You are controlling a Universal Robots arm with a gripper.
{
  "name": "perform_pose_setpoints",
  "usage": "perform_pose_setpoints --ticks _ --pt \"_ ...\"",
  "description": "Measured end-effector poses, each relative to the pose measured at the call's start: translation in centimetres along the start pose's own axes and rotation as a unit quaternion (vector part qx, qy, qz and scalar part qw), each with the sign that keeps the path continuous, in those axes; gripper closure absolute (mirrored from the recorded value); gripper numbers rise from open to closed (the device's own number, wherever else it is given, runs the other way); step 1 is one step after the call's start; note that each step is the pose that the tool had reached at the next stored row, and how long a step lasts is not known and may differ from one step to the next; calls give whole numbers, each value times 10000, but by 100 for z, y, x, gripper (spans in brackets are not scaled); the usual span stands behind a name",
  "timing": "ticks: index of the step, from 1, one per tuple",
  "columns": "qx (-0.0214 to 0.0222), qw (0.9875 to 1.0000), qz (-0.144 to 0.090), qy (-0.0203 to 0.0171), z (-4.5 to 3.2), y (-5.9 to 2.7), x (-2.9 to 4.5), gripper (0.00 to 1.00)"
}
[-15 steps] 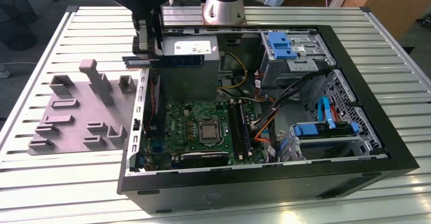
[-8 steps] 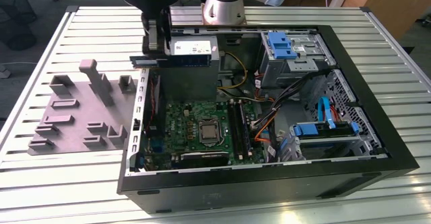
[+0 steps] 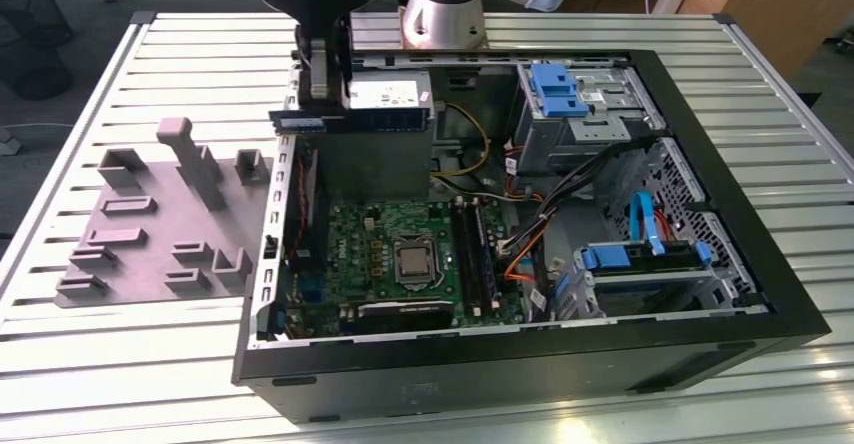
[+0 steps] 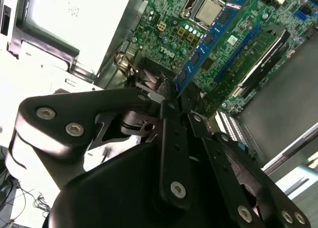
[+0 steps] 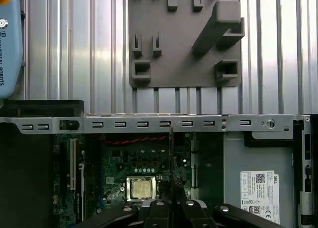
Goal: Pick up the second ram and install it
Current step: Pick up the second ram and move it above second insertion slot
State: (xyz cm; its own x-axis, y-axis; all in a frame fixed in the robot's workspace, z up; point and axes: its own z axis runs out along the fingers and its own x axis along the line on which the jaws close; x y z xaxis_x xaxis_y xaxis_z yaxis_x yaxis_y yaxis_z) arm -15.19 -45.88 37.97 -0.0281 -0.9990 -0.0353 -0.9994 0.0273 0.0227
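The thin, flat, blue-green memory stick with a row of dark chips is hanging level in the air above the open black computer case, not touching it. The black end effector is gripping the stick near one end, its fingers closed on the board. In the second wrist view the stick is pointing out over the green motherboard. Beside the case, a grey plastic fixture plate is lying on the ribbed metal counter.
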Motion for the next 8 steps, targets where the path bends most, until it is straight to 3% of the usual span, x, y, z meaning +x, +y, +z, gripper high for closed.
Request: perform_pose_setpoints --ticks 8 --pt "0 10000 2 0 -1 -93 -8 86"
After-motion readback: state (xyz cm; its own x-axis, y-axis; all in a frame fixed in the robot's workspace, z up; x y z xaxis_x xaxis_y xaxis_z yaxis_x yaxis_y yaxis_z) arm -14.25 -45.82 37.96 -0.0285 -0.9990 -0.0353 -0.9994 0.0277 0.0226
